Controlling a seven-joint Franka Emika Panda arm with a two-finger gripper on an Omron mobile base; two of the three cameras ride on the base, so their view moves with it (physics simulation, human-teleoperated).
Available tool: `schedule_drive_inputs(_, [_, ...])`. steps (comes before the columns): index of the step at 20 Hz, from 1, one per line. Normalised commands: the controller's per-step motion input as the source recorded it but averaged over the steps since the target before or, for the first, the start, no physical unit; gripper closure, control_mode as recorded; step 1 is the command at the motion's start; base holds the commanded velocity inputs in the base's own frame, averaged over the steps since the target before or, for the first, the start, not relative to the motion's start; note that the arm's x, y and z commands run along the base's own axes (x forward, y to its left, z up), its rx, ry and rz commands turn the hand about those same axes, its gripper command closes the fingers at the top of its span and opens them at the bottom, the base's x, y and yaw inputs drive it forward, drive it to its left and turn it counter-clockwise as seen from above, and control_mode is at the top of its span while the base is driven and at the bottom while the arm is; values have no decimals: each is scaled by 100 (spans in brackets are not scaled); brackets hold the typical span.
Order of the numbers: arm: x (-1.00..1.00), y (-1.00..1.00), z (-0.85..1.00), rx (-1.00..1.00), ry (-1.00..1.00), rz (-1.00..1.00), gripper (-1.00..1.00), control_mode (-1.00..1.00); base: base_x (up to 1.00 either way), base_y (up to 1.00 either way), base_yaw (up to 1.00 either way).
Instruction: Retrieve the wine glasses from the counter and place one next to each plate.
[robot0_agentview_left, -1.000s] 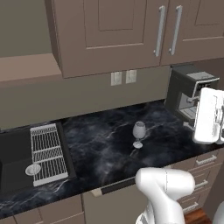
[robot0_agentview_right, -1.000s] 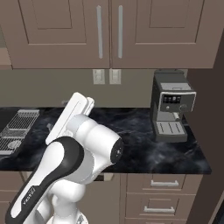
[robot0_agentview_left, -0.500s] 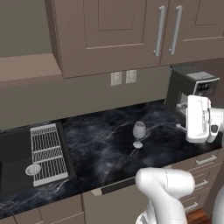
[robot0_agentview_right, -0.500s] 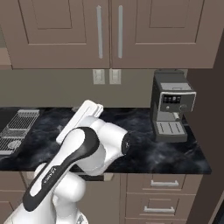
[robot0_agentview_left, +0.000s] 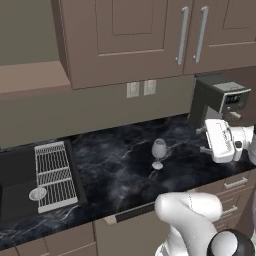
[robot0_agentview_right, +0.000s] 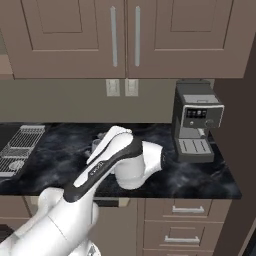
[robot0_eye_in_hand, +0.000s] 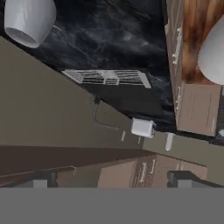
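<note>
One wine glass (robot0_agentview_left: 159, 152) stands upright in the middle of the black marble counter (robot0_agentview_left: 115, 172). A small round greyish thing (robot0_agentview_left: 37, 193), possibly the other glass, rests on the ribbed drainer (robot0_agentview_left: 54, 175) at the left. My gripper (robot0_agentview_left: 203, 140) hovers to the right of the standing glass, a hand's width away, just in front of the coffee machine (robot0_agentview_left: 217, 100). Its fingers point left toward the glass. In the hand view the gripper (robot0_eye_in_hand: 113, 179) is open wide with nothing between its tips. The plates are out of view.
A dark sink (robot0_agentview_left: 15, 185) lies left of the drainer. The coffee machine (robot0_agentview_right: 195, 122) stands at the counter's right end by a dark wall. Upper cabinets (robot0_agentview_left: 150, 35) hang over the counter, with wall sockets (robot0_agentview_left: 141, 88) below them. My own arm (robot0_agentview_right: 107, 157) blocks the counter's middle in the right base view.
The hand has moved left and slightly down, away from the coffee machine toward the standing glass. The elbow swung right in the right base view. The jaws stayed open.
</note>
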Motion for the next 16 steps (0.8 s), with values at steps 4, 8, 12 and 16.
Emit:
schedule_drive_inputs(4, [72, 0, -62, 0, 13, 5, -100, -100, 0, 0, 0])
schedule_drive_inputs(8, [77, 0, -61, 0, 0, 7, -100, -100, 0, 0, 0])
schedule_drive_inputs(12, [74, -4, -59, 0, 0, 6, -100, -100, 0, 0, 0])
schedule_drive_inputs(16, [58, -16, -47, 0, 2, 6, -100, -100, 0, 0, 0])
